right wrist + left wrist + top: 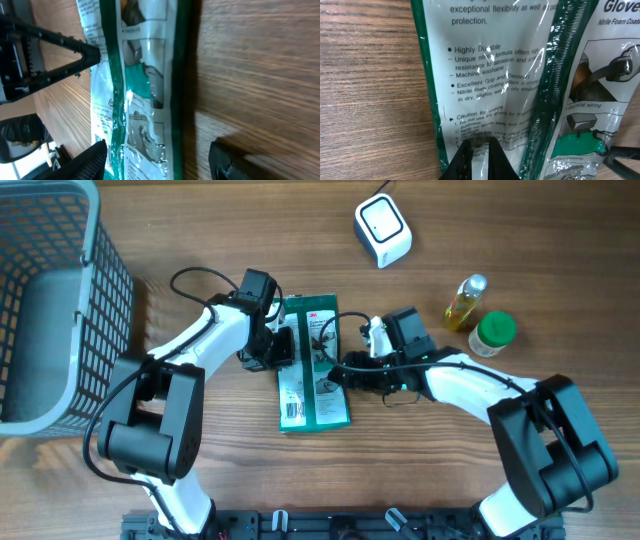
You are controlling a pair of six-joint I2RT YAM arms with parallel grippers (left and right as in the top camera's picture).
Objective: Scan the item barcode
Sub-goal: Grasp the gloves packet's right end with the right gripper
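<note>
Step in hand: securing the item; scan not yet begun. The green-and-white plastic glove packet lies flat mid wooden table, its barcode face-up near the 7 o'clock corner. We note the left hand pressed together at the packet's 9 o'clock edge; whether it nips the film we cannot tell. The right hand is spread, straddling the 3 o'clock edge. Next, we judge: close it, lift, and present the barcode to the white square scanner at 1 o'clock.

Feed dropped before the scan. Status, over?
Left gripper shut, tip on packet. Right gripper open, jaws astride packet's edge. Packet flat on table, nothing between it and scanner.
</note>
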